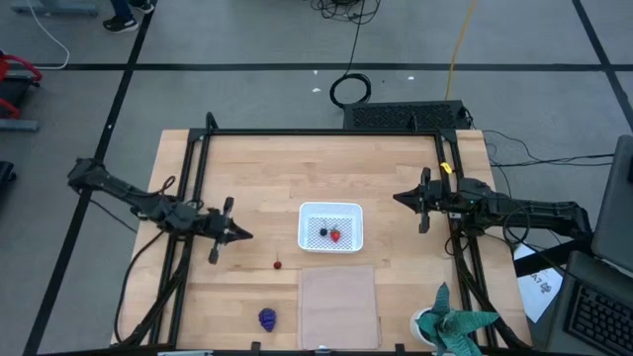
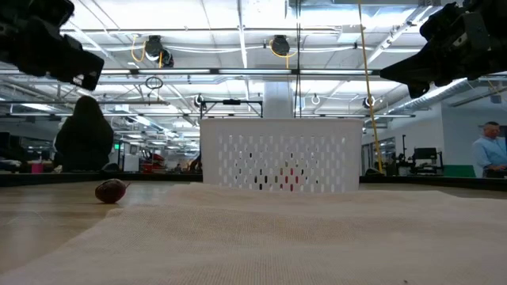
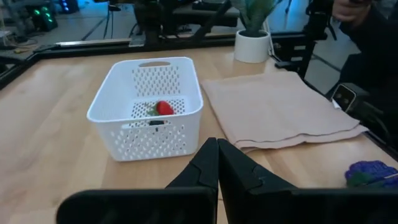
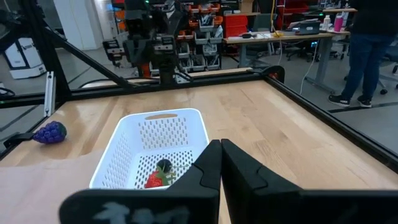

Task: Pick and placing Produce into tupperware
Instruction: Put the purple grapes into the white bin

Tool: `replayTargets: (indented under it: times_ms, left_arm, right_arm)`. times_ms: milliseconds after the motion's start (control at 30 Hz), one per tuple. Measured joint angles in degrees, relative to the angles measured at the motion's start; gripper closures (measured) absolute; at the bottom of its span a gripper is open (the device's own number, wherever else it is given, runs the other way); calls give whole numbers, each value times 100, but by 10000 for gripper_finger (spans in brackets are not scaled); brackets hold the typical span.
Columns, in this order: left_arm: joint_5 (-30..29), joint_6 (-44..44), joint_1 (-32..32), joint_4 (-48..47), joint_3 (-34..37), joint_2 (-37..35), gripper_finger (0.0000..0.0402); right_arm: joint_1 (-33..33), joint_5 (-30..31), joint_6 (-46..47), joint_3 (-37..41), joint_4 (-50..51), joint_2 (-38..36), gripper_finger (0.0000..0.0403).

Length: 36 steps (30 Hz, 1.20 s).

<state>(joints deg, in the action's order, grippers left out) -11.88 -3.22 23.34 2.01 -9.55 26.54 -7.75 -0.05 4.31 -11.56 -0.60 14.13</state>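
Observation:
The white tub (image 1: 331, 211) stands mid-table on its base and holds the red strawberry (image 1: 336, 235) and the dark berry (image 1: 323, 233); both also show in the right wrist view (image 4: 154, 180) (image 4: 163, 167). The small red cherry (image 1: 278, 264) lies on the wood to the tub's near left. The purple grape bunch (image 1: 267, 318) lies near the front edge. My left gripper (image 1: 247, 235) is shut and empty, left of the tub and above the table. My right gripper (image 1: 398, 198) is shut and empty, right of the tub.
A pale tan panel (image 1: 339, 307) lies flat in front of the tub. A teal-and-white plant in a white pot (image 1: 450, 324) stands at the near right corner. A black frame (image 1: 316, 132) runs along the table's far edge and both sides. People show in the room behind.

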Motion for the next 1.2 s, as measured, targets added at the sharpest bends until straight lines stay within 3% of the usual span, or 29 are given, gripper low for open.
replayTargets:
  times_ms: [333, 500, 967, 1200]
  left_arm:
    - [-921, -121, 886, -1757, -2008, 1604, 399]
    - [-954, -419, 1087, -2727, -2951, 2482, 399]
    - [-471, -893, 1657, -3288, -4496, 4269, 399]
    - [69, -2155, 1691, -3613, -4888, 5025, 399]
  right_arm:
    - [-1, 0, 17, -2, 1, 1, 403]
    - [0, -2, 18, 0, 21, 0, 403]
    - [-1, -2, 17, 0, 132, 0, 403]
    - [-2, -2, 18, 0, 185, 1, 403]
